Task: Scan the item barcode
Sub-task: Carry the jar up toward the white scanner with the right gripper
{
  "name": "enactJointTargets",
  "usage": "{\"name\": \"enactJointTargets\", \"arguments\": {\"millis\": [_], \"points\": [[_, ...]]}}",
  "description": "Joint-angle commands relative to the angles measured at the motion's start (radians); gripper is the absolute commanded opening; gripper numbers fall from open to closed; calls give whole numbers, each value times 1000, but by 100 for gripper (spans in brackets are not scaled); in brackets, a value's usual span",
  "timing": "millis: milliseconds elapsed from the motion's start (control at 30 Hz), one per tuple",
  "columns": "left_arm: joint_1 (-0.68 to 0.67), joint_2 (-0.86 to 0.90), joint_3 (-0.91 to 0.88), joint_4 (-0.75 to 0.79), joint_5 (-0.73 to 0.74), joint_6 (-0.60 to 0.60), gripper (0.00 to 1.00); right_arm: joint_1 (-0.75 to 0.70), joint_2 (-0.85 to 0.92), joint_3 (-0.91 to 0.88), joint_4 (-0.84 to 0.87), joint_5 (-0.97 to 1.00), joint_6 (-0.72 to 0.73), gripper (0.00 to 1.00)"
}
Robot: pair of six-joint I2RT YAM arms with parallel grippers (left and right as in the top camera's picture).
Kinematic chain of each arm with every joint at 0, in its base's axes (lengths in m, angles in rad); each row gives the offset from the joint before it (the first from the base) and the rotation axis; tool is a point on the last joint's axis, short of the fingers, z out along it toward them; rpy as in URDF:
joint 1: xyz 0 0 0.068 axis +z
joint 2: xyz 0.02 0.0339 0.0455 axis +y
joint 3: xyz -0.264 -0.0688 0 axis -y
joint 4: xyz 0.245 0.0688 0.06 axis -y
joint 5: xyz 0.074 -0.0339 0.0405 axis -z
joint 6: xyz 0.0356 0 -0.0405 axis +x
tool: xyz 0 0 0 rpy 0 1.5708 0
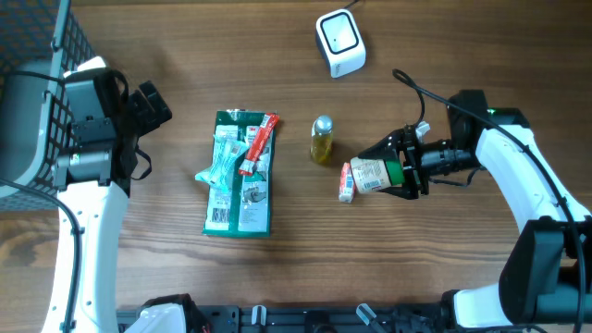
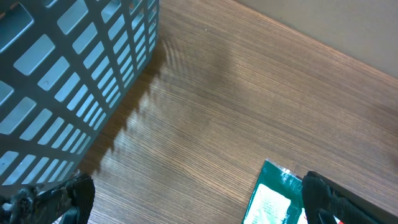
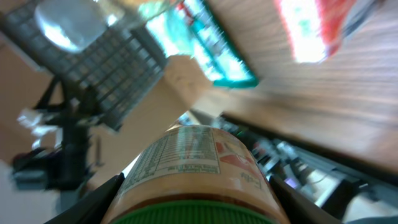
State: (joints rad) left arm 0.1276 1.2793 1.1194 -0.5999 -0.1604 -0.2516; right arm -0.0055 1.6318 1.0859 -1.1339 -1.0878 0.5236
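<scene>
The brown wood-grain desk (image 1: 185, 55) is streaked lengthwise. The flat foil packet (image 1: 260, 218) is dark green with white labels; the stick sachet (image 1: 258, 145) is red. The small bottle (image 1: 322, 141) is yellow, the boxy barcode scanner (image 1: 339, 43) white, and the plastic lattice basket (image 2: 68, 81) grey. The round jar (image 1: 372, 174) has a white label and a green lid.

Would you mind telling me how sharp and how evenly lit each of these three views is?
Overhead: sharp and evenly lit, with only soft shadows. Left wrist: crisp wood grain on the table, where the basket throws a slatted shadow. Right wrist: only the jar up close is fairly readable; everything behind it is smeared and tilted.
</scene>
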Motion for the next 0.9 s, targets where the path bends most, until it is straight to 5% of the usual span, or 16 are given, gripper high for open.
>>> {"name": "enactJointTargets", "arguments": {"millis": [0,167,367,433,867], "points": [[6,4,8,3,-9,12,100,-1,-16,21,24,271,8,36],[6,4,8,3,-9,12,100,-1,-16,21,64,699,6,30],[6,4,8,4,-9,12,100,-1,-16,24,118,835,-100,23],[6,4,8,3,-9,12,100,-1,-16,63,117,811,-180,4],[6,4,8,4,-9,12,100,19,-16,826,-312,878,-369,5]]}}
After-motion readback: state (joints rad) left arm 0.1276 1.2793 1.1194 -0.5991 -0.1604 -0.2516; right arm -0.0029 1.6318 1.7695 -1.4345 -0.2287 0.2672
